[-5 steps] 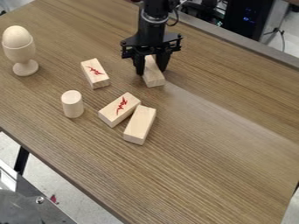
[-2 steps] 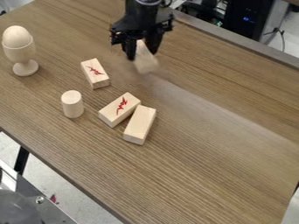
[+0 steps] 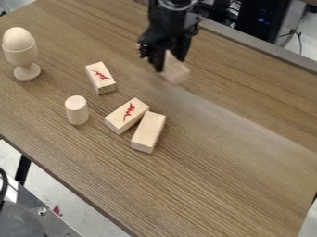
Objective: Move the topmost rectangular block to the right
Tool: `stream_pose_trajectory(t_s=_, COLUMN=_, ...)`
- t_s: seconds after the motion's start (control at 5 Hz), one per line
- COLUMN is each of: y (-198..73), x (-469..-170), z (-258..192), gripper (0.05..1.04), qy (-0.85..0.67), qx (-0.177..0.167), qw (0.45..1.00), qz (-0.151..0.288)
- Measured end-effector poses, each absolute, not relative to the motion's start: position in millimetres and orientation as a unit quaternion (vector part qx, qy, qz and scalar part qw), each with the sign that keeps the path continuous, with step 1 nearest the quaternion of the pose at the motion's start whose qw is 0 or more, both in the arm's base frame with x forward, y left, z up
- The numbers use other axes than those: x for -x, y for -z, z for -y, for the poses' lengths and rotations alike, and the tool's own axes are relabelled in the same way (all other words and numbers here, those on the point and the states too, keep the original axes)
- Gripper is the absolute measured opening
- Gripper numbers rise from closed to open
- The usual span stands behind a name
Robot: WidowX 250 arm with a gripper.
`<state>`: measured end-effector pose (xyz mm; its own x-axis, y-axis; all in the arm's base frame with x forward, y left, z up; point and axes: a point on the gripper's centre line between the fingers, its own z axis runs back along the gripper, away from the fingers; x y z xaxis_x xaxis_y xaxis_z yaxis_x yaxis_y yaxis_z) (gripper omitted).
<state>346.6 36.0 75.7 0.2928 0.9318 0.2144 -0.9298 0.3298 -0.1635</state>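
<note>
Well to the left of the jaws as viewed, saw a pale wooden egg [image 3: 18, 38] seated in an upright, stemmed wooden egg cup [image 3: 25, 57]. Found the black two-finger gripper [image 3: 170, 65] gripping the rectangular wooden block [image 3: 176, 73]. Compared with the frame just before, noted both farther right and turned to another angle; compared with the first, noted the block nearer the top edge. Left of the jaws, found the upper red-marked block [image 3: 101, 77] unmoved; below and left, likewise the lower red-marked block [image 3: 126, 115], the plain wooden block [image 3: 148, 132] close beside it and, farther left, the upright wooden cylinder [image 3: 77, 110]. Saw the gripped block as pale and blurred, upper end between the jaws, lower end slanting down and right over the brown wood-grain tabletop [image 3: 229, 162]. Could not tell the gap beneath.
</note>
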Motion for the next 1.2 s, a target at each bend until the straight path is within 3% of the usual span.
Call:
stream_pose_trajectory(t_s=0.6, y=-63.8, x=-369.9, z=2.3, gripper=0.546, qy=-0.679, qx=0.077, qw=0.718, qz=0.129)
stream_pose_trajectory(t_s=1.2, y=-32.2, x=-374.8, z=32.5, gripper=0.546, qy=-0.645, qx=0.054, qw=0.754, qz=0.112)
